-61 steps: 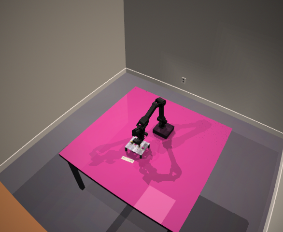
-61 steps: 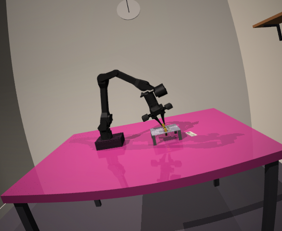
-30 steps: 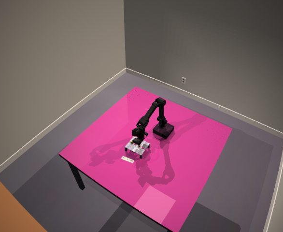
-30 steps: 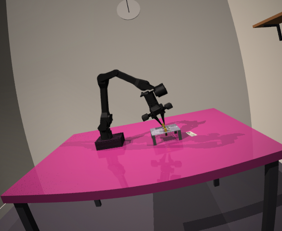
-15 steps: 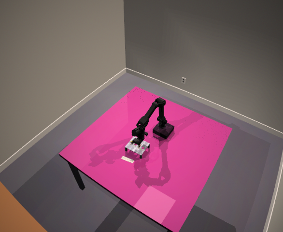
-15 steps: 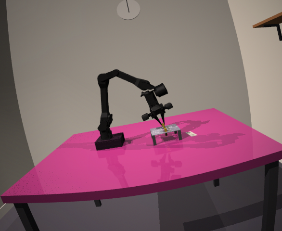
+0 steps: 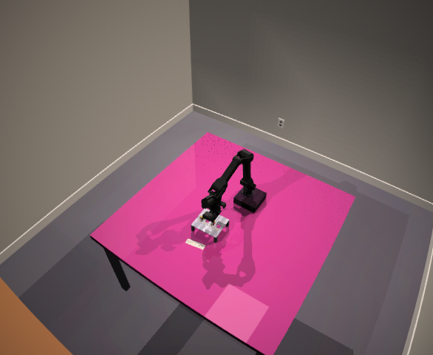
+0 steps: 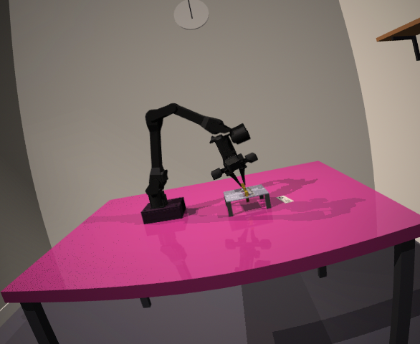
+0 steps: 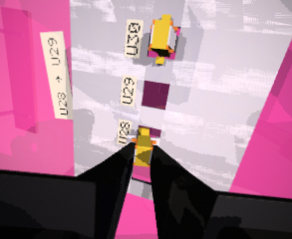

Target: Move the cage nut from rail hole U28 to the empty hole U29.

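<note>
The black two-fingered hand [image 7: 208, 222] [image 8: 244, 185] [image 9: 145, 151] is clamped on the yellow cage nut [image 8: 246, 192] [image 9: 144, 155] at U28. Uneven wing release could tilt it; overshooting square hole U29 [image 9: 155, 95] could strike the yellow U30 nut [image 9: 161, 37].

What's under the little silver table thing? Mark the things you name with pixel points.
Under the rail plate [image 7: 219, 228] [image 8: 232, 195] [image 9: 210, 100], I see pink tabletop [image 7: 163, 183] [image 8: 128, 251] [image 9: 265, 199] between its dark legs, in shadow. The plate hides the rest, so I can't tell whether any nut's wings are open there.

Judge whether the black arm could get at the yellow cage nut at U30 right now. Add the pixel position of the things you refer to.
Probably not yet: its jaws are shut on the yellow cage nut at U28 [image 9: 144, 155], though nothing visible covers the yellow U30 nut [image 9: 161, 35].
</note>
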{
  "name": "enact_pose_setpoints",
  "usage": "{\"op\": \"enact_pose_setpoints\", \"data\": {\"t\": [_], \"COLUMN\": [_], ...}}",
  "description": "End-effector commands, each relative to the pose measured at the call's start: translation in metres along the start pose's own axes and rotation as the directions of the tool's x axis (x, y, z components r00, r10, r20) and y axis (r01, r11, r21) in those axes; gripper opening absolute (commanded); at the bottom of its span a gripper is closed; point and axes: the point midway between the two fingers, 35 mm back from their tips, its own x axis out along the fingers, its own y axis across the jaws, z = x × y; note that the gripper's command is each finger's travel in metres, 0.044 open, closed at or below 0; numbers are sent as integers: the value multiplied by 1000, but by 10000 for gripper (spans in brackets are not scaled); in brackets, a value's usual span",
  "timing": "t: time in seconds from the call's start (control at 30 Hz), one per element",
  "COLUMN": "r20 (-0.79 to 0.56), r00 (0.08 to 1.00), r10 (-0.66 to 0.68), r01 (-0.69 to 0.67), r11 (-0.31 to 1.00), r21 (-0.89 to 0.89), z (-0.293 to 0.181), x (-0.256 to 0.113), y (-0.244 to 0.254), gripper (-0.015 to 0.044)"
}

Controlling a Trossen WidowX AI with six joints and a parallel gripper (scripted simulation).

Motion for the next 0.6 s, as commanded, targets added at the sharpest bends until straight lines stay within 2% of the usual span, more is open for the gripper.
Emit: {"op": "enact_pose_setpoints", "data": {"t": [0.0,0.57], "r20": [3,3], "r00": [1000,1000], "r10": [-4,-12], "r01": [4,12], "r11": [1000,1000], "r21": [5,5], "z": [0,0], "x": [-1,-1], "y": [1,1], "gripper": [38,38]}}
